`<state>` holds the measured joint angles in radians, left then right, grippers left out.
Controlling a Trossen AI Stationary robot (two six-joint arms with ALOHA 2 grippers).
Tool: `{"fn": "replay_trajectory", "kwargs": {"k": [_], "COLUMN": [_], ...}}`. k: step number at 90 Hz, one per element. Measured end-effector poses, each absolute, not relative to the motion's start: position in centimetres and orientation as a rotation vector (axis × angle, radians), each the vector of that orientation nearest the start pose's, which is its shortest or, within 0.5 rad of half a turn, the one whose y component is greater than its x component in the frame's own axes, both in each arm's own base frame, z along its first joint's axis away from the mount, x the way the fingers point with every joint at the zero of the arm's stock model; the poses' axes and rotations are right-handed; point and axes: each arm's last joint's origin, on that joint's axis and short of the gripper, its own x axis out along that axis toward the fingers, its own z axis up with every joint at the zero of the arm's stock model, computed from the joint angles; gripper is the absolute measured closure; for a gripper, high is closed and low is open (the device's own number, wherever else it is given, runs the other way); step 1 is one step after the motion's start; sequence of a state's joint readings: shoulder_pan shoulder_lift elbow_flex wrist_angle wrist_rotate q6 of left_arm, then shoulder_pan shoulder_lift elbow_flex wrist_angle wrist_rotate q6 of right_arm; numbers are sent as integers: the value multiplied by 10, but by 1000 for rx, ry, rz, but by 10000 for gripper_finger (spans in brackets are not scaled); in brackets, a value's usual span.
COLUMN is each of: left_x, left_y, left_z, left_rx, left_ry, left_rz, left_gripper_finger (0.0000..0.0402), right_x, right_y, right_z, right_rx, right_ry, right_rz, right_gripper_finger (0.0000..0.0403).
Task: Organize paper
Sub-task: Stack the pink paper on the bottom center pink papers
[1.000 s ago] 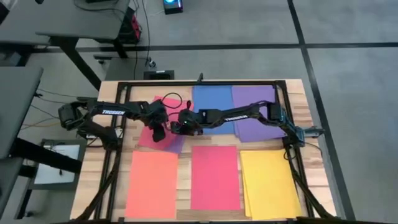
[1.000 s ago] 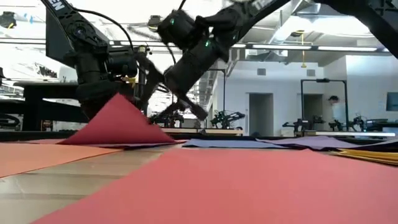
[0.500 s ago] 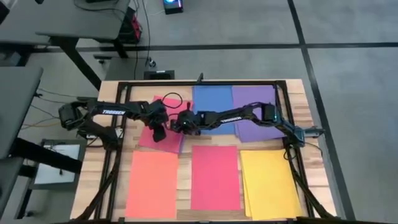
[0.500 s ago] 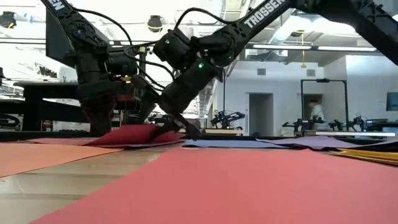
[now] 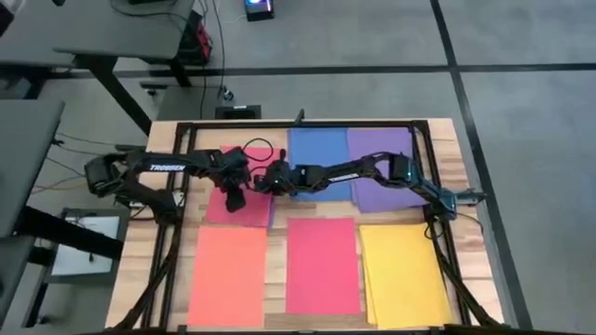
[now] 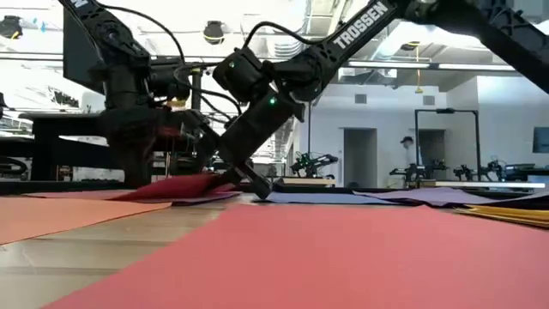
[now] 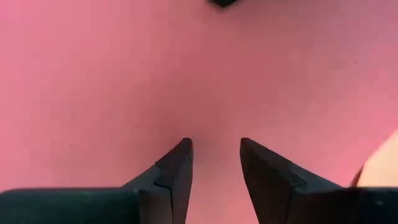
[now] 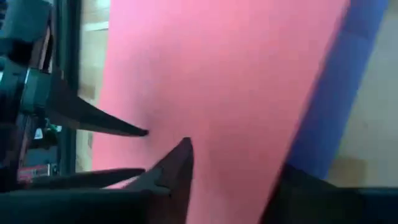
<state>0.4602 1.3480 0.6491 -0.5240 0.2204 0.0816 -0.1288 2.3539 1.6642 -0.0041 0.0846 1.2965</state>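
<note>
At the table's far-left, the left gripper (image 5: 235, 198) hovers over a pink sheet (image 5: 244, 207), fingers slightly apart. Just right, the right gripper (image 5: 262, 182) touches its edge, also parted. Blue (image 5: 317, 149) and purple (image 5: 379, 154) sheets follow; 3 more lie nearer.

Pale wooden tabletop (image 5: 461, 167) carrying a black rectangular frame (image 5: 307, 124), set on a grey floor crossed by dark seams (image 5: 447, 46). Grey desks (image 5: 102, 37) stand beyond the table's far left corner, with a blue-lit device (image 5: 260, 8) on the floor. Low view: a person (image 6: 407, 146) stands far off in the room, near a doorway (image 6: 354, 154).
</note>
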Motion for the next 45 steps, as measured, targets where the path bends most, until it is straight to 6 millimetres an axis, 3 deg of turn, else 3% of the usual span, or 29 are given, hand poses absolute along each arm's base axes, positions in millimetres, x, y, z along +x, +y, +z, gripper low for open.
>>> {"fn": "replay_trajectory", "kwargs": {"k": [6,20,29,45], "left_x": [201,199,193,178], "left_y": [93,93,91,83], "left_z": [172,209,233,275], "left_rx": [-307,-255,-237,-267], "left_ry": [1136,1083,1036,928], "left_rz": [160,196,211,262], "left_gripper_finger": [283,283,283,283], "right_x": [504,503,497,469], "right_y": [-67,-69,-69,-49], "right_z": [119,128,154,226], "right_rx": [1216,1153,1106,982], "right_ry": [465,478,486,560], "right_rz": [-603,-575,-559,-511], "right_gripper_finger": [388,401,402,403]}}
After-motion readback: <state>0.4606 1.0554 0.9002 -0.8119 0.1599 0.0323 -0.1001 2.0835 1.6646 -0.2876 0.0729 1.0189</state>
